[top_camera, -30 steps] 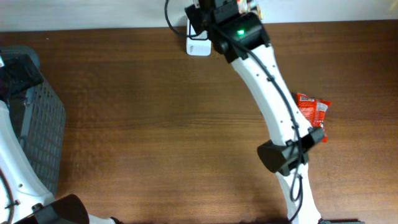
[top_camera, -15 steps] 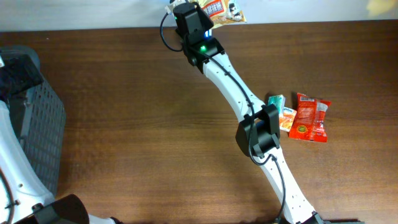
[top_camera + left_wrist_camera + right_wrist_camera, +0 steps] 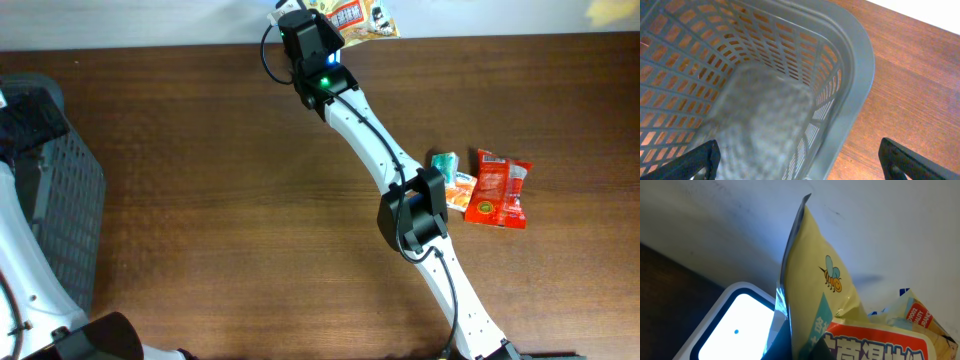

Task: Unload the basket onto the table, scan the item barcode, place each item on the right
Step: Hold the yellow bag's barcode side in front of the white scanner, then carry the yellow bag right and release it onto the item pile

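Right pincer [image 3: 325, 22]: closed on the snack packet [image 3: 360, 18]. My arm is stretched to the far edge of the table [image 3: 220, 180]. From overhead, the packet projects out of the jaws to the right and hangs past the table's edge, over the pale ground beyond.

Wrist view: the snack packet [image 3: 825, 295] fills the centre and right of the frame. It stands nearly edge-on, yellow with a small bee print, and a red printed panel shows at the bottom. The scanner [image 3: 737, 325] lies at lower left with its window lit pale blue. The packet's lower seam sits just beside that window. I cannot tell whether they touch, and my own fingers are not clearly seen here.

Left pincer [image 3: 800, 167]: jaws wide apart, holding nothing, hanging over the grey basket [image 3: 855, 75] at the table's left end.

Other items: a red packet [image 3: 500, 190] and a green and orange packet [image 3: 452, 180] lie side by side on the table, to the right of my right arm's elbow and well apart from either pincer.
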Robot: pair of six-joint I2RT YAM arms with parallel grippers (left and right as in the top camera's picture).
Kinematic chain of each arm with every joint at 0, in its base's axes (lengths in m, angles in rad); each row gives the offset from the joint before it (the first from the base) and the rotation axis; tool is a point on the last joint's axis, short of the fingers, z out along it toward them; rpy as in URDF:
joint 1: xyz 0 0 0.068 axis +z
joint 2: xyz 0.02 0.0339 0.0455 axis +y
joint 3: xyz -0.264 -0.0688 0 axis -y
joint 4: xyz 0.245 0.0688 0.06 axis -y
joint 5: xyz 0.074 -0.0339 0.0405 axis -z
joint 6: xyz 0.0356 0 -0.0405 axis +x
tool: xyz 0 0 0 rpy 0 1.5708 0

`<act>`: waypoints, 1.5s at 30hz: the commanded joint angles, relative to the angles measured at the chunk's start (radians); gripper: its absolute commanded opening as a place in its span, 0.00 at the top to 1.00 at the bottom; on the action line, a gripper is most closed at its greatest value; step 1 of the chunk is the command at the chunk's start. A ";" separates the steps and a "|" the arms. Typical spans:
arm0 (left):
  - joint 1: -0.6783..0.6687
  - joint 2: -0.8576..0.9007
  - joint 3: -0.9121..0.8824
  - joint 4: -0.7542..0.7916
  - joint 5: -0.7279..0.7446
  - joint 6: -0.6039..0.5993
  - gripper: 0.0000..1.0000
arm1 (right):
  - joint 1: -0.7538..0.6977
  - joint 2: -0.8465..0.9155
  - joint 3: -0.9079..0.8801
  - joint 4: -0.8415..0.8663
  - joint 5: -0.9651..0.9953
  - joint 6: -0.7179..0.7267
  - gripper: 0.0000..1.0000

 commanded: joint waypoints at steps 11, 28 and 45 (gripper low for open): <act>0.003 -0.003 0.000 0.002 0.000 0.015 0.01 | -0.023 0.005 -0.063 0.041 0.023 -0.004 0.96; 0.003 -0.003 0.000 0.002 0.000 0.015 0.01 | 0.010 0.005 -0.063 0.081 -0.010 -0.003 0.96; 0.003 -0.003 0.000 0.002 0.000 0.015 0.01 | 0.023 -0.376 -0.062 -0.366 -0.077 0.317 0.96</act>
